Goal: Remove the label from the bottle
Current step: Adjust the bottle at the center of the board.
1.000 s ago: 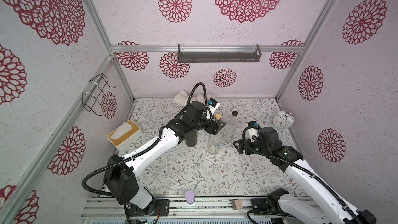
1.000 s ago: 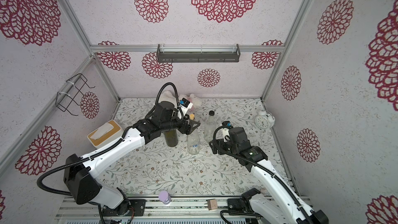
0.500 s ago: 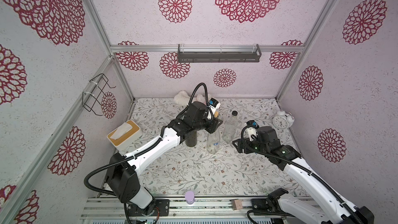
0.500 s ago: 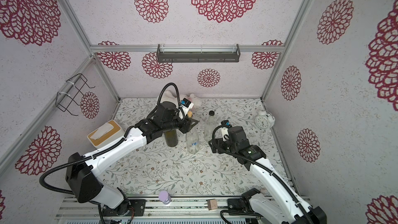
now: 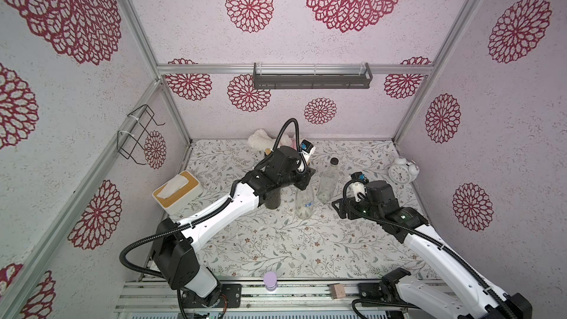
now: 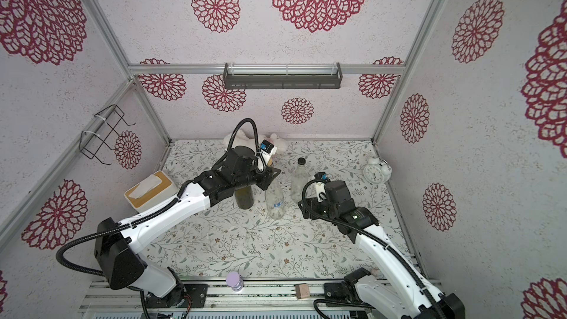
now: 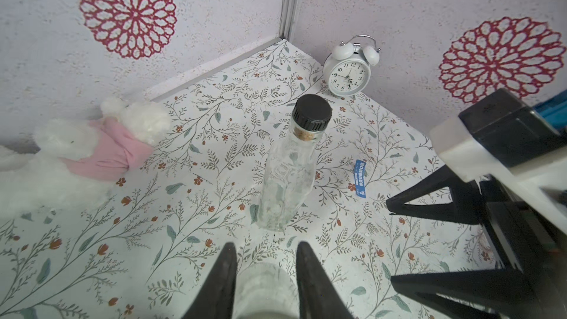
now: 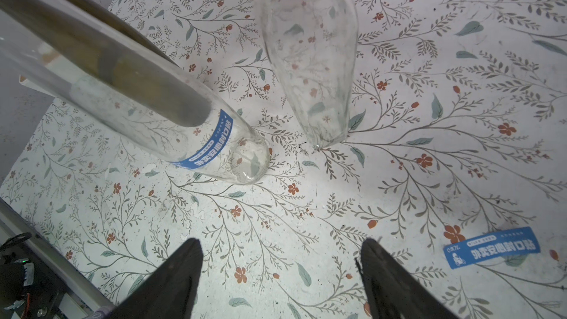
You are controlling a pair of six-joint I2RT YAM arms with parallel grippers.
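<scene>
A clear glass bottle [image 5: 304, 202] [image 8: 144, 118] stands mid-table, with a blue label [image 8: 211, 142] wrapped low on its side. From above, my left gripper [image 5: 306, 179] [image 7: 266, 244] is shut on the bottle's neck [image 7: 264, 283], which sits between the two black fingers. My right gripper [image 5: 340, 210] [image 8: 280, 242] is open and holds nothing. It hangs well above the table, just right of the bottle and apart from it.
A second clear bottle [image 5: 327, 183] [image 7: 287, 173] with a black cap stands just behind, and a dark bottle [image 5: 273, 200] to the left. A loose blue label [image 8: 491, 247] [image 7: 359, 177] lies on the table. Around are a clock [image 5: 402, 171], tissue box [image 5: 176, 191] and plush toy [image 5: 260, 141].
My left gripper has closed onto the bottle's neck. The right gripper has edged a little toward the bottle, and its jaws have narrowed slightly.
</scene>
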